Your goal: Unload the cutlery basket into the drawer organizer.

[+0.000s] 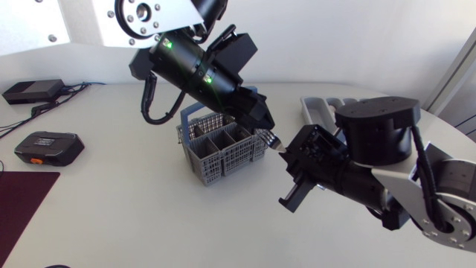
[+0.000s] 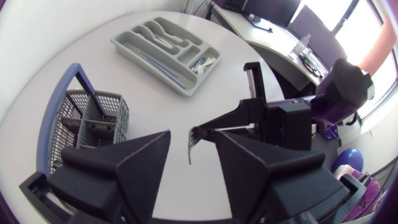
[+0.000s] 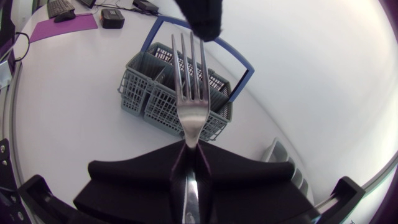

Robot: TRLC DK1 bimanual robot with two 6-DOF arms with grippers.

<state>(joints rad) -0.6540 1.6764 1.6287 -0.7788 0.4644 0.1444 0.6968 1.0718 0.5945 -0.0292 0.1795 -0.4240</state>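
Now our tabletop [image 1: 111,201] carries a grey basket [image 1: 219,149] with a blue handle near its middle, and a grey organizer [image 2: 149,67] toward its far right edge, with a few pieces lying in its slots. Our left tool [image 1: 266,128] hangs over the basket's right side with its fingers spread apart and nothing clamped between them. Our right tool [image 3: 191,149] sits just to the right of the basket, closed tight on the handle of a fork [image 3: 189,93]. The fork is held clear of the tabletop, its tines pointing at the left tool's fingertips; we cannot tell whether they touch. Two black devices [image 1: 48,147] lie near the left edge.
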